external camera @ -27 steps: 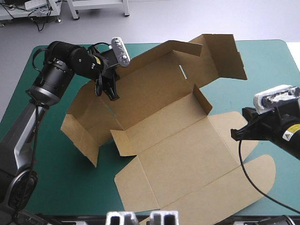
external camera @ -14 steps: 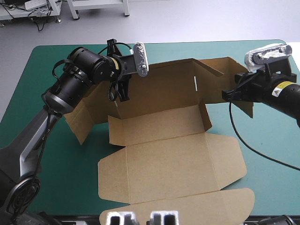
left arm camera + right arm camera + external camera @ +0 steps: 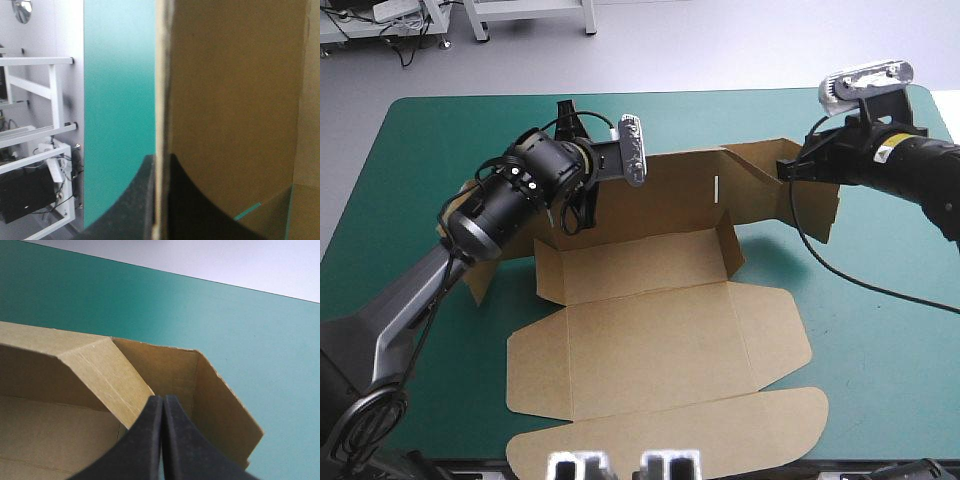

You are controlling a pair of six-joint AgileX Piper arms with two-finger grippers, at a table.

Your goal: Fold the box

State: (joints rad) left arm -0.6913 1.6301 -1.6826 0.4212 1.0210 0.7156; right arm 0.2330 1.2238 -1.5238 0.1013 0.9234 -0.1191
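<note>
The brown box (image 3: 650, 330) lies in the middle of the table, its long back wall (image 3: 670, 195) standing upright and its wide panels flat toward the near edge. My left gripper (image 3: 573, 213) is shut on the left part of that wall. In the left wrist view the board's edge (image 3: 159, 75) runs straight out from between the black fingers (image 3: 135, 200) of the left gripper (image 3: 160, 165). My right gripper (image 3: 787, 170) is shut at the wall's right end. Its tip (image 3: 163, 397) is above the bent corner flap (image 3: 105, 375), with no board seen between the fingers.
Teal-green cover (image 3: 880, 330) shows to the right of the box and beyond the back wall (image 3: 250, 330). The rounded front flap (image 3: 670, 440) reaches the table's near edge. A side flap (image 3: 480, 270) hangs under my left arm.
The right gripper swung from the near right side to the wall's far right corner. The back wall came upright, the angled end flaps folded in, and the whole box slid left and nearer.
</note>
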